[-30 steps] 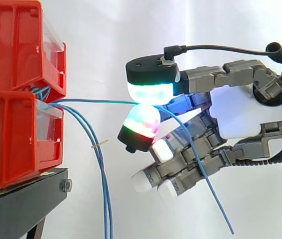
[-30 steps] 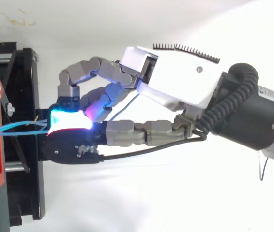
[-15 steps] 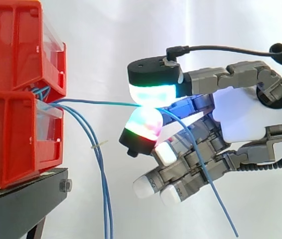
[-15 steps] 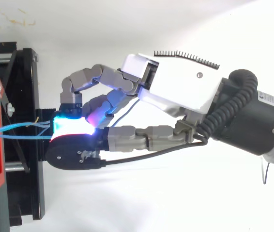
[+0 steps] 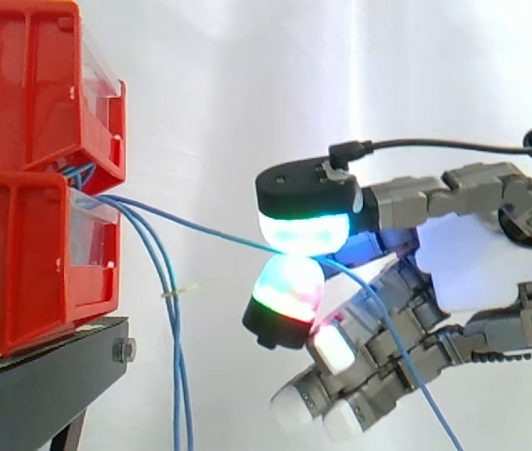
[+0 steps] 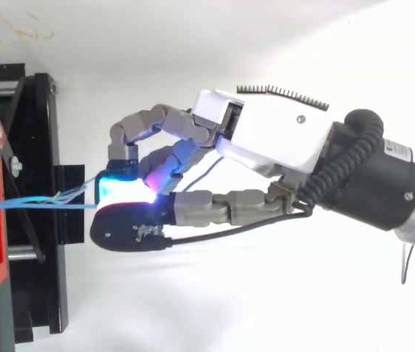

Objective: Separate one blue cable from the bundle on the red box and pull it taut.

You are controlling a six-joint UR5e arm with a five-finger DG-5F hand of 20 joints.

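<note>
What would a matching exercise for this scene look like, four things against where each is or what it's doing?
1. hand
2. single blue cable
3. other blue cables
4. black stand

A. hanging loose beside the red bins
B. under the red bins
C. pinching one cable
D. stretched from bins to hand

Pairs: 1-C, 2-D, 3-A, 4-B.

The upper bin [image 5: 22, 85] is sitting on the lower bin [image 5: 12, 263], which is resting on the stand [image 5: 40, 376] at the left, in front of the curtain [image 5: 247, 75]. The bundle [image 5: 179, 376] is coming out between the bins and hanging down just beside the stand's right edge. One cable [image 5: 191, 224] is running rightward to the hand [image 6: 281, 139], which is pinching it well apart from the bins. Its loose end is trailing down under the hand.
</note>
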